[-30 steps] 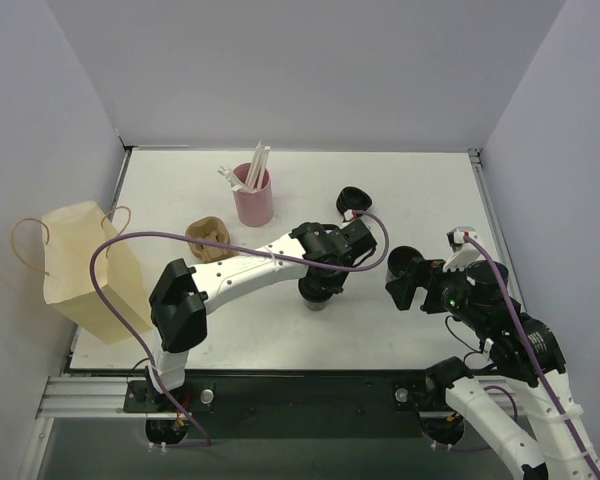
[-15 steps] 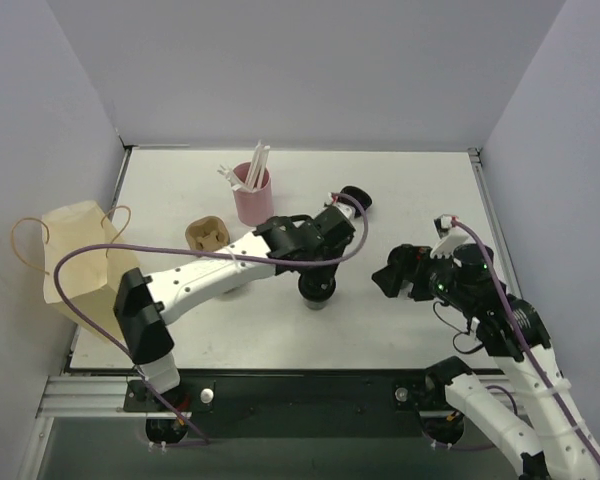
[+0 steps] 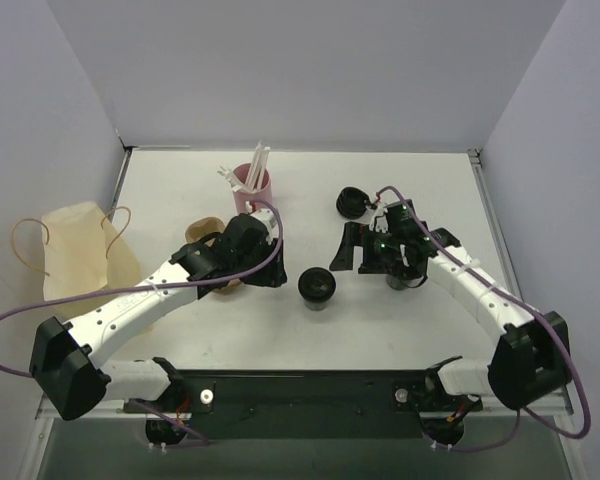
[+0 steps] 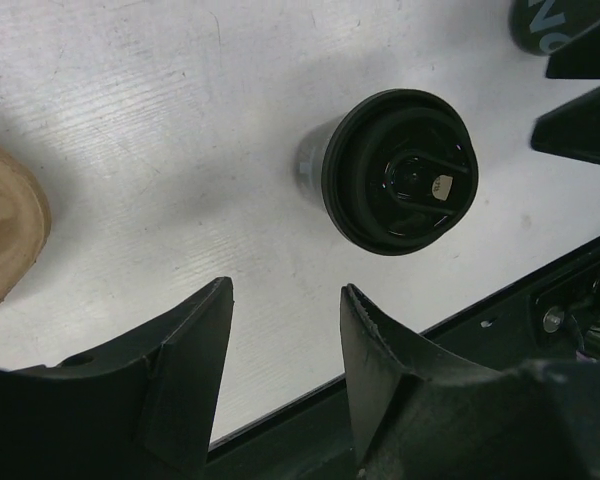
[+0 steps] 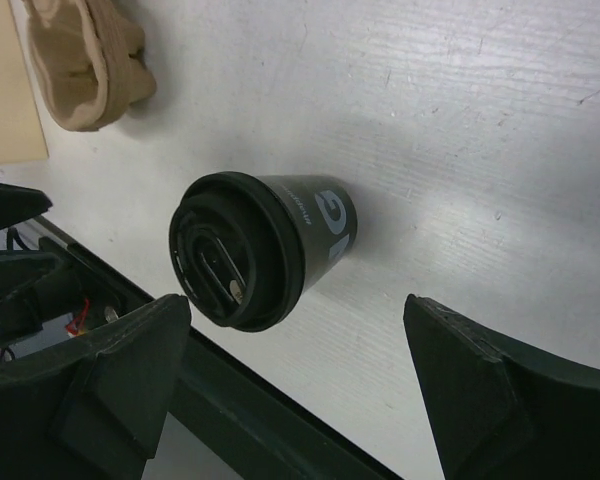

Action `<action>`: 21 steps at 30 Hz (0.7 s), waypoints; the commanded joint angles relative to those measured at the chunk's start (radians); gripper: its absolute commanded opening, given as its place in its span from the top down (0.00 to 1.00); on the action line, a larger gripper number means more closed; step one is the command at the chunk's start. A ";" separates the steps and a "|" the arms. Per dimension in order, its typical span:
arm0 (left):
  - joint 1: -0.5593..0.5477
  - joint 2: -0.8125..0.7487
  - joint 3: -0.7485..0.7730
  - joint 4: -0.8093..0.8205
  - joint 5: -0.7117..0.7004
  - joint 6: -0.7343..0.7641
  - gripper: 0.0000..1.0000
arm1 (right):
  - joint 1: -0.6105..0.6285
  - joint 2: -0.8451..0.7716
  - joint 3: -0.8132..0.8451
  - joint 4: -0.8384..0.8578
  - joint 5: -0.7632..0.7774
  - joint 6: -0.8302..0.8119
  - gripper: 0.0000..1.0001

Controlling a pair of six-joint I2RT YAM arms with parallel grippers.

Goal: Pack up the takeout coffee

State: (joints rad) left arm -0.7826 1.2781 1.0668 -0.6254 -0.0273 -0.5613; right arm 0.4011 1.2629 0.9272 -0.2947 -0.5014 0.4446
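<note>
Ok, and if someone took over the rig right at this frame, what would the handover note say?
Left gripper: open, empty, hovering short of the lidded cup.
Right gripper: open wide, empty, facing the same cup from the other side.
Lidded cup: upright mid-table.
Second dark cup: near the right wrist.
Cardboard carrier: beside the left arm.
Paper bag: at the table's left edge.
Done: one lid on.
Left: probably cups into carrier, then the bag.

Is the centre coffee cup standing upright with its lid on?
Upright and lidded: the coffee cup stands on its base, with the black lid seated over its rim.
</note>
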 commanded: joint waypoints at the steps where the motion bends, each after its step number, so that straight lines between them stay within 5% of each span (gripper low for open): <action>1: 0.028 -0.075 -0.028 0.125 0.053 0.026 0.43 | 0.004 0.081 0.064 0.017 -0.109 -0.073 0.09; 15: 0.052 -0.115 -0.157 0.200 0.107 0.009 0.42 | 0.051 0.260 0.084 0.045 -0.175 -0.112 0.14; 21: 0.054 -0.109 -0.202 0.227 0.104 0.000 0.42 | 0.088 0.303 0.075 0.065 -0.167 -0.121 0.33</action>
State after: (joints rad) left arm -0.7361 1.1912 0.8818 -0.4744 0.0624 -0.5488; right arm 0.4660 1.5524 0.9806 -0.2539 -0.6548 0.3527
